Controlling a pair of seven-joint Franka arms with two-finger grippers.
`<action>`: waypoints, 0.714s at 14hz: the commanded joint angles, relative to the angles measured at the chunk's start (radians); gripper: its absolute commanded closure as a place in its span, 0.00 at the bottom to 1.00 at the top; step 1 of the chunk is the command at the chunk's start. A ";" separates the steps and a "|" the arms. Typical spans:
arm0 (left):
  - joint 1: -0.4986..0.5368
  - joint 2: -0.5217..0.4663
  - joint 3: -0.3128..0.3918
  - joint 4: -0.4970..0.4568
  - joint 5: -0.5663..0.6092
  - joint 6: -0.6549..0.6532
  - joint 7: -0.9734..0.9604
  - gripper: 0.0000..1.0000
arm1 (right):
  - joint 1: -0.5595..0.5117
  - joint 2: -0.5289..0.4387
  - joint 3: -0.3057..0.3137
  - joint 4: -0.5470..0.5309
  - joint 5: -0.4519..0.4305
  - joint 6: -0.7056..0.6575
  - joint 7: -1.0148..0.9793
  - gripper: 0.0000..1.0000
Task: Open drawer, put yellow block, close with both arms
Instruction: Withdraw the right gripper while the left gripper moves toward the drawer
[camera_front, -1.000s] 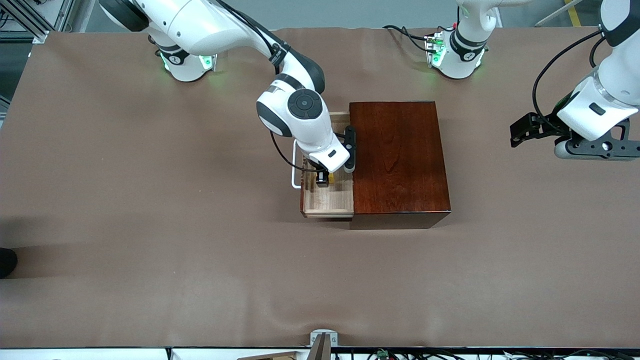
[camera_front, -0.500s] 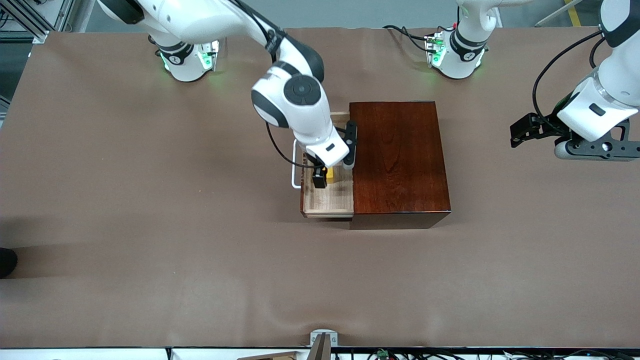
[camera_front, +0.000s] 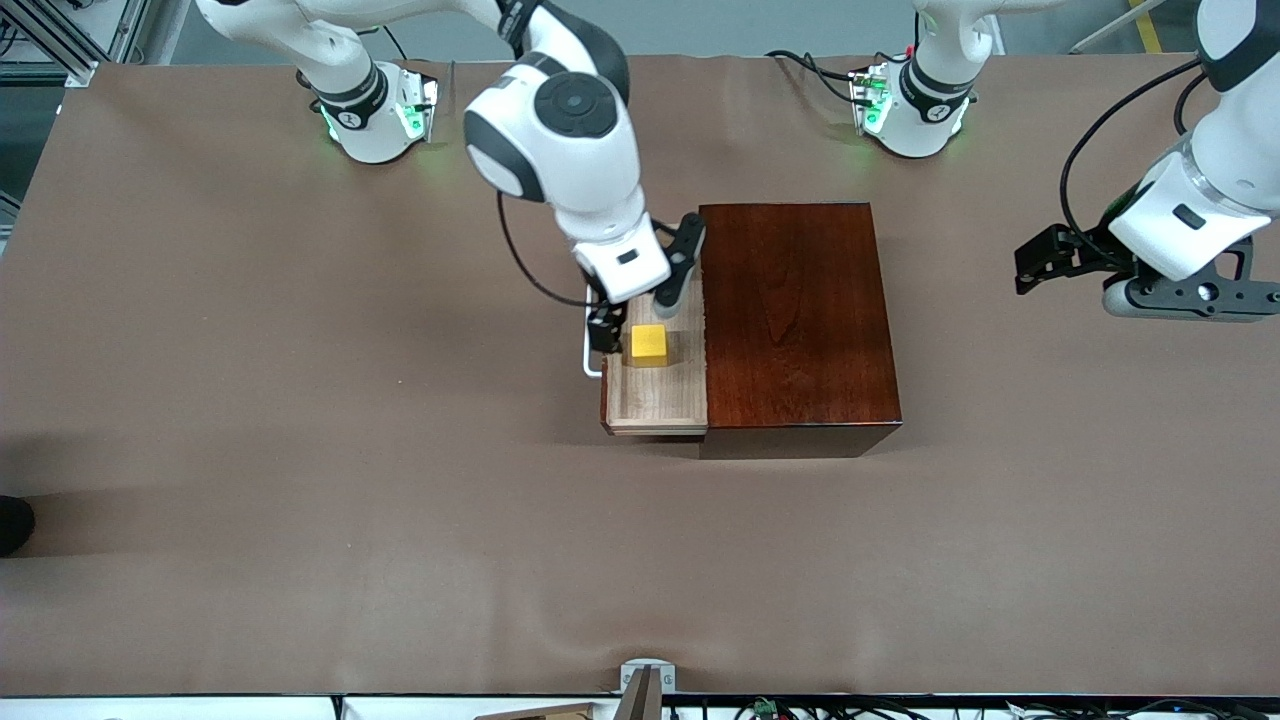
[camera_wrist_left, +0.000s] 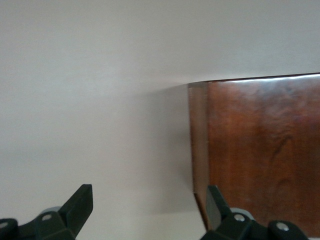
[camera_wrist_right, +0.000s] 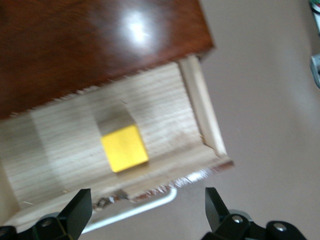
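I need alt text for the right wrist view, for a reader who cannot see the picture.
A yellow block lies on the floor of the open drawer, which is pulled out of a dark reddish-brown wooden box. The right pincer hangs open above the drawer's front edge and its white handle, holding nothing.

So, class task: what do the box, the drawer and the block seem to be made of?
Box: likely varnished dark wood; reddish grain and a glossy glare.
Drawer: pale, unvarnished-looking wood; matte with straight grain lines.
Block: uncertain, perhaps painted wood or plastic; flat, even yellow, no grain.
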 joint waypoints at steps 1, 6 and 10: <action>-0.013 -0.005 -0.024 0.026 -0.031 -0.001 0.005 0.00 | -0.094 -0.055 0.007 -0.029 0.052 -0.001 0.008 0.00; -0.014 -0.007 -0.076 0.059 -0.030 -0.001 0.005 0.00 | -0.250 -0.107 0.007 -0.032 0.054 -0.077 0.011 0.00; -0.010 -0.020 -0.232 0.079 -0.019 -0.019 0.008 0.00 | -0.368 -0.147 0.007 -0.032 0.054 -0.146 0.011 0.00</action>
